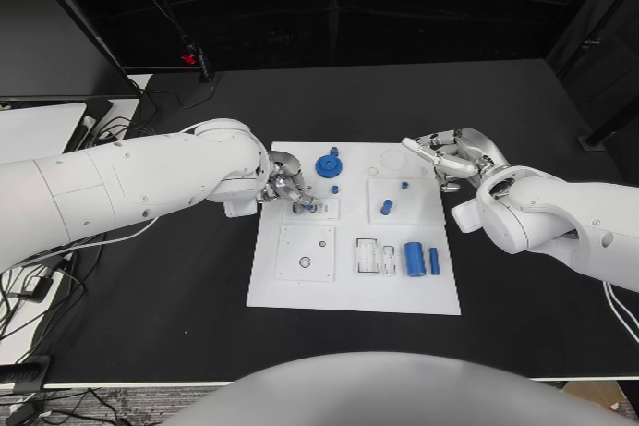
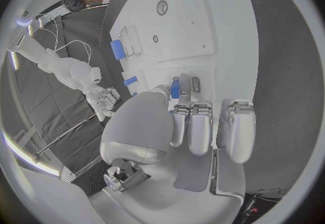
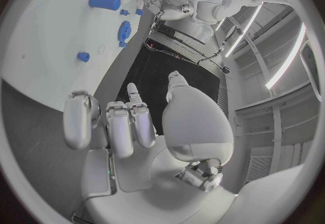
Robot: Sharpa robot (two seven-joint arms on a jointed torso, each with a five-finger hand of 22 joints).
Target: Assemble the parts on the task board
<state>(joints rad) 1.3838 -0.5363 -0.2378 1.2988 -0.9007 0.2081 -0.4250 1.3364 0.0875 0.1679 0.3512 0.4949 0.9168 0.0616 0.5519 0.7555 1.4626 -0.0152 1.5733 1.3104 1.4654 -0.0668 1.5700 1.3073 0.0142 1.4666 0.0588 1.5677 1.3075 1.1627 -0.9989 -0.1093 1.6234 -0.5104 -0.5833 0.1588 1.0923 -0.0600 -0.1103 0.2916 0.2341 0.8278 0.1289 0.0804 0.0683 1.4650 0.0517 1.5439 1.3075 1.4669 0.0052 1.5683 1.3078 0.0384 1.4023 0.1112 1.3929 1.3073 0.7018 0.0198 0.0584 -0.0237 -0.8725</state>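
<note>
On the black tabletop (image 1: 160,287) nearest us we see the white task board (image 1: 353,297); toward its near right lie a blue cylinder (image 1: 415,259) and a slimmer blue pin (image 1: 433,261) side by side; farther in, our left hand (image 1: 291,191) pinches a small blue part (image 2: 175,90) over the board's left side; a blue gear (image 1: 329,164) lies beyond; our right hand (image 1: 451,155), fingers curled in on nothing, hovers by the far right corner.

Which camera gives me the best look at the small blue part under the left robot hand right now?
The left wrist view: the small blue part sits right at the left robot hand fingertips, over the task board. The head view shows only a sliver beside the fingers. In the right wrist view it is tiny, far off.
</note>
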